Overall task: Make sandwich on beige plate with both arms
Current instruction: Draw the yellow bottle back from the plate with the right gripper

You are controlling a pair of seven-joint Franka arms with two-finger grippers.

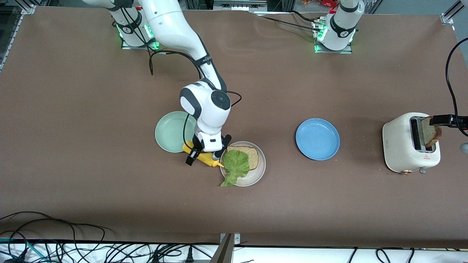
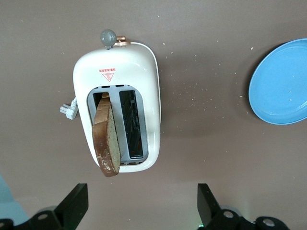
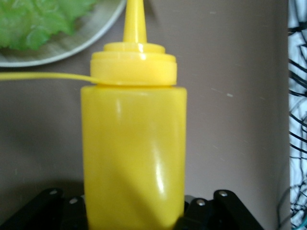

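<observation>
my right gripper (image 1: 203,153) is clamped on a yellow squeeze bottle (image 1: 203,154), nozzle at the rim of the beige plate (image 1: 256,173), where a lettuce leaf (image 1: 235,166) lies on one bread slice (image 1: 250,155). my left gripper (image 2: 143,203) hangs spread wide over the white toaster (image 2: 139,72), where a second bread slice (image 2: 106,143) stands in a slot.

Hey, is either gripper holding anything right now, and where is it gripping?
The right gripper holds a yellow squeeze bottle by its body, nozzle toward the beige plate. The left gripper is open and empty over the toaster.
</observation>
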